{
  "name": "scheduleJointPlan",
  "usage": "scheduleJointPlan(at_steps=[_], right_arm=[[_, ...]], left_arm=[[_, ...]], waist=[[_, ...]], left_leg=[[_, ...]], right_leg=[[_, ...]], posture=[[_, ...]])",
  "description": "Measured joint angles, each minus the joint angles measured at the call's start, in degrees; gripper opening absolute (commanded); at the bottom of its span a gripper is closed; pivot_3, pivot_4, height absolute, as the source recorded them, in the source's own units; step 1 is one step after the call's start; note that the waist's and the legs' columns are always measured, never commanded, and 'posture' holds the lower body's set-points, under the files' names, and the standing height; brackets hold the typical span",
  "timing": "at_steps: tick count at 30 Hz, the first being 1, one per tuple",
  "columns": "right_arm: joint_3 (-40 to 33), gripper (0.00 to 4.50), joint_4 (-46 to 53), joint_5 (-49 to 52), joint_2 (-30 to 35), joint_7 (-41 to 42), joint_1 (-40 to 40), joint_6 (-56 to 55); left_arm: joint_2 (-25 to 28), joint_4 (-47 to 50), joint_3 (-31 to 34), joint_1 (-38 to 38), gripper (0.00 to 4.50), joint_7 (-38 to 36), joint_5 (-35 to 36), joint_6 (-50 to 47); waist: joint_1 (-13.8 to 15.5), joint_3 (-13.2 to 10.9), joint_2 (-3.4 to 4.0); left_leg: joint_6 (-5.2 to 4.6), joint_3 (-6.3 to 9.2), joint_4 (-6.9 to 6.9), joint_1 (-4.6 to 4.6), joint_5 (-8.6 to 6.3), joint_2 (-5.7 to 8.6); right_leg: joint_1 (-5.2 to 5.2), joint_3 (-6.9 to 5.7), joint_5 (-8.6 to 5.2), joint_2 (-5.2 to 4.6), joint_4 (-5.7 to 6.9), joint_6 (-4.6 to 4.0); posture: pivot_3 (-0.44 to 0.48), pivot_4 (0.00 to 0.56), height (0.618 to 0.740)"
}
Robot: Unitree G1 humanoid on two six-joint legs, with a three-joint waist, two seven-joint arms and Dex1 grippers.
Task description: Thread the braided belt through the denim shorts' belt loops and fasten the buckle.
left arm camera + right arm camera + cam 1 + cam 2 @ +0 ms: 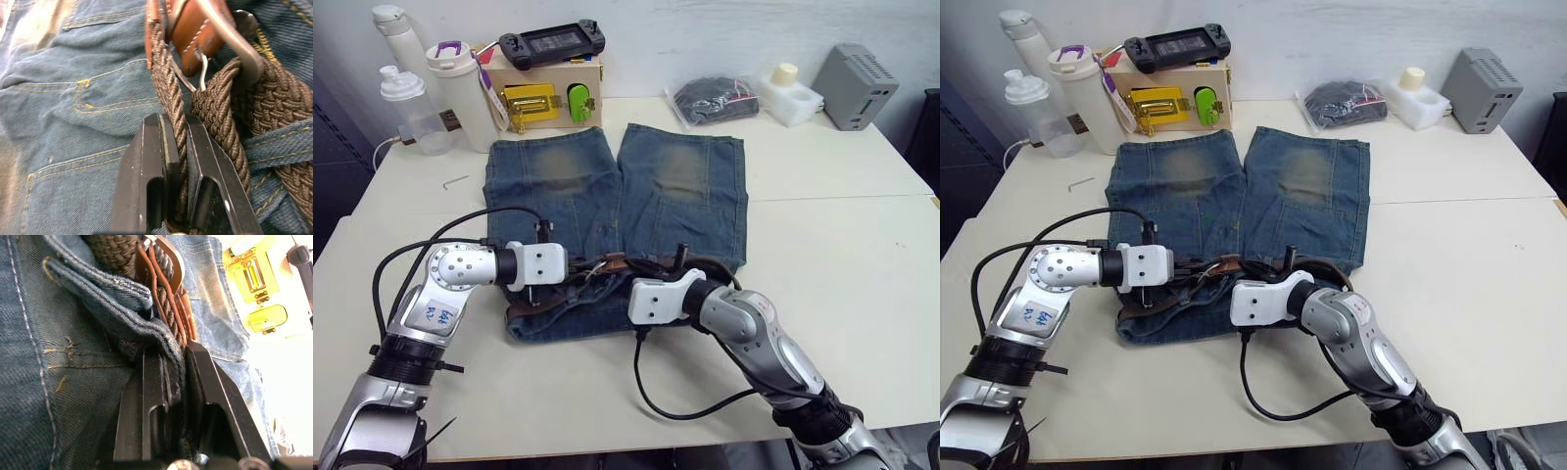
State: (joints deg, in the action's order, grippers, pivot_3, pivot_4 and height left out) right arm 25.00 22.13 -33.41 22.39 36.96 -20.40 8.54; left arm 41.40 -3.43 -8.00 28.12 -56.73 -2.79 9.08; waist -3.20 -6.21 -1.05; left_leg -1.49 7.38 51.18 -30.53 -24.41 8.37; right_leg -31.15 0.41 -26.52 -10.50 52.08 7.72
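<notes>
Your left claw is clenched on the belt; in the left wrist view you see the braided strand pinched between the two black fingers. Just past them in that view the silver buckle lies with its prong across the weave, beside a brown leather end piece. Your right claw is clenched on a fold of the shorts at the waistband, and the belt runs just beside this fold. A denim loop crosses the belt near the buckle.

The head views do not show these details: there you see only both claws close together at the waistband, with the belt lying between them, partly hidden by the wrists. The shorts lie flat on the worktop, waistband toward you, legs pointing away.

Behind the legs stands a wooden box with a yellow latch and a green part, a game console on top of it, and bottles on the left. A black bag, a white container and a grey device are on the far right side.
</notes>
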Motion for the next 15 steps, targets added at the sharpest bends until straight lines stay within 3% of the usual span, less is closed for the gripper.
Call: scheduleJointPlan(at_steps=[15], right_arm=[[-0.01, 0.04, -0.05, -0.99, 1.96, 0.00, -0.50, -1.70]], left_arm=[[2.68, -3.15, 1.50, 3.12, 0.00, -0.14, 0.48, -0.90]], waist=[[-0.06, 0.00, 0.00]], left_leg=[[0.01, -0.01, 0.07, -0.08, -0.01, 0.06]], right_leg=[[-0.20, 0.03, 0.00, -0.06, 0.34, 0.00]], posture=[[0.000, 0.150, 0.645]])
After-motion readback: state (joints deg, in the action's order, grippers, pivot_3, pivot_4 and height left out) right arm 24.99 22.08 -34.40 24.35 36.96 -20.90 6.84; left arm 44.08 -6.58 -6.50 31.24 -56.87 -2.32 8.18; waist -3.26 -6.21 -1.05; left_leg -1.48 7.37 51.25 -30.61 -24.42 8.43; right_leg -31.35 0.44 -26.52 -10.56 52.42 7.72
